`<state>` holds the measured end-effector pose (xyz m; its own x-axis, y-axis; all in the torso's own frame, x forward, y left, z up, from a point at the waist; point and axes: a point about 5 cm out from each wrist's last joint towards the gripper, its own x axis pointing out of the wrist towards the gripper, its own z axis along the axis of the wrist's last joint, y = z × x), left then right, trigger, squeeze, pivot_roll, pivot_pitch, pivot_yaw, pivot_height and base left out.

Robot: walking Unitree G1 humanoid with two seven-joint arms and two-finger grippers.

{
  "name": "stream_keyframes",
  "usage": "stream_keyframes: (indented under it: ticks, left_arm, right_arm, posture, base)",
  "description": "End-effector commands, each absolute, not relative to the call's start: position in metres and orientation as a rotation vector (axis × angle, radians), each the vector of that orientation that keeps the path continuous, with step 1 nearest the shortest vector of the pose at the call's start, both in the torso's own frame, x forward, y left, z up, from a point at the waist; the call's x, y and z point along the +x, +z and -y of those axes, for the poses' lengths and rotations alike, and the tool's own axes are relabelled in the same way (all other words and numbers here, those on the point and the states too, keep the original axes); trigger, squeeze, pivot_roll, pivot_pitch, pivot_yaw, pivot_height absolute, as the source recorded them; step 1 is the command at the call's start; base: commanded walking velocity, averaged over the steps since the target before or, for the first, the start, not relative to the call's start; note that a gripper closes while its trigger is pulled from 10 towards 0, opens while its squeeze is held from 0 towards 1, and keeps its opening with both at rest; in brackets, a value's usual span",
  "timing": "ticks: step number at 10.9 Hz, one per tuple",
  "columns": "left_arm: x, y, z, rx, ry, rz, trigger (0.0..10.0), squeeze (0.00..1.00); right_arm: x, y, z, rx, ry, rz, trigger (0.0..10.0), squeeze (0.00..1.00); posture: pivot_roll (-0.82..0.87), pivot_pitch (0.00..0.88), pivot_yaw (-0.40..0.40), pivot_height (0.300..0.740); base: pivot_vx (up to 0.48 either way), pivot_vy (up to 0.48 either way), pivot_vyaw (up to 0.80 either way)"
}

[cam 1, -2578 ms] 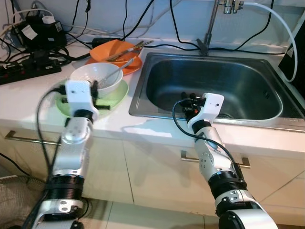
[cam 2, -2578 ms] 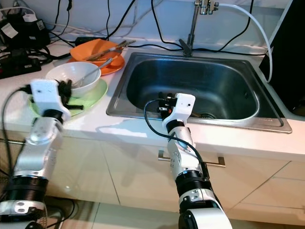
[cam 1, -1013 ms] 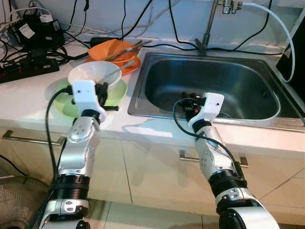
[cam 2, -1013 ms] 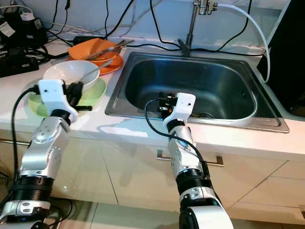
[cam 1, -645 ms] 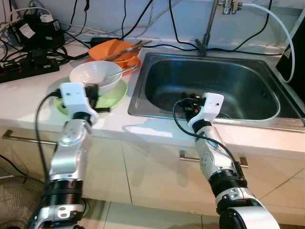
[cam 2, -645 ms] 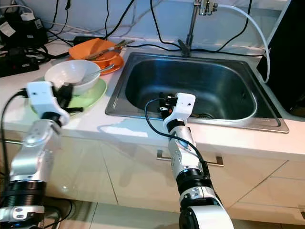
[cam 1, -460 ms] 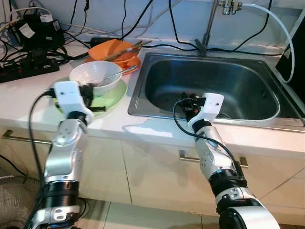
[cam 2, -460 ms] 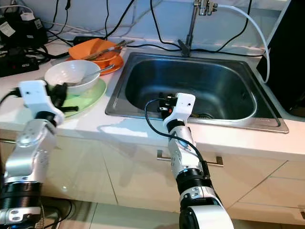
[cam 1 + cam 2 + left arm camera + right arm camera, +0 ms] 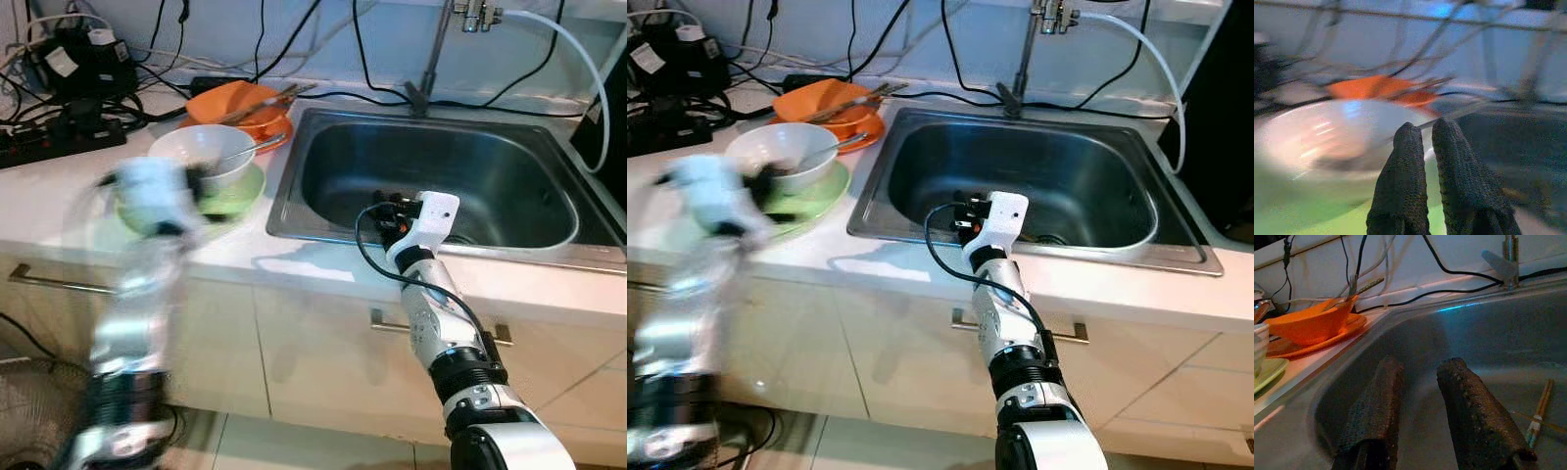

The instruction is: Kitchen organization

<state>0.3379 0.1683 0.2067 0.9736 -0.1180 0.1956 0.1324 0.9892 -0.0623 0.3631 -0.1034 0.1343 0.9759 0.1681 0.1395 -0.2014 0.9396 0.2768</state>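
Note:
A white bowl [image 9: 201,149] with a metal spoon [image 9: 245,149] in it sits on a green plate [image 9: 235,193] on the counter left of the sink [image 9: 441,176]. My left gripper [image 9: 186,186] is motion-blurred at the bowl's near side. In the left wrist view its fingers [image 9: 1409,147] are slightly apart, open with nothing between them, pointing at the bowl [image 9: 1317,142]. My right gripper [image 9: 387,211] hovers over the sink's front rim, open and empty [image 9: 1421,367]. A pair of chopsticks [image 9: 1540,411] lies on the sink floor.
An orange bowl on an orange plate [image 9: 240,103] with utensils across it stands behind the white bowl. Power strips and black cables [image 9: 59,88] crowd the back left. A faucet [image 9: 431,59] and white hose [image 9: 578,59] rise behind the sink. Cabinet handles [image 9: 49,279] run below the counter.
My left arm moved slightly rightwards along the bowl's near side and is now blurred in motion. The bowl and plate stay in place. The right arm has not moved.

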Motion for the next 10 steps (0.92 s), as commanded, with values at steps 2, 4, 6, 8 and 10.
stream_keyframes:
  ticks: [2,4,6,8,10]
  left_arm:
    - [0.347,0.206,-0.159,-0.096,-0.163,0.172,10.0,0.00]
    - [0.358,0.201,-0.152,-0.137,-0.161,0.145,10.0,0.00]
    - [0.373,0.201,-0.153,-0.180,-0.136,0.133,10.0,0.00]
    - [0.375,0.203,-0.159,-0.185,-0.112,0.147,10.0,0.00]
    - [0.374,0.201,-0.170,-0.197,-0.072,0.147,10.0,0.00]
  right_arm:
    - [0.363,0.129,0.104,0.289,0.187,0.086,10.0,0.00]
    - [0.363,0.128,0.106,0.287,0.183,0.087,10.0,0.00]
    - [0.362,0.128,0.106,0.286,0.177,0.090,10.0,0.00]
    - [0.362,0.126,0.108,0.285,0.172,0.088,10.0,0.00]
    - [0.362,0.126,0.108,0.285,0.173,0.084,10.0,0.00]
  posture:
    - [0.16,0.016,0.010,0.740]
    - [0.16,0.011,0.014,0.740]
    - [0.14,0.003,0.024,0.740]
    - [0.15,0.009,0.019,0.740]
    - [0.16,0.013,0.013,0.740]
  base:
    - [0.000,0.000,0.00]
    - [0.000,0.000,0.00]
    - [0.000,0.000,0.00]
    - [0.000,0.000,0.00]
    - [0.000,0.000,0.00]
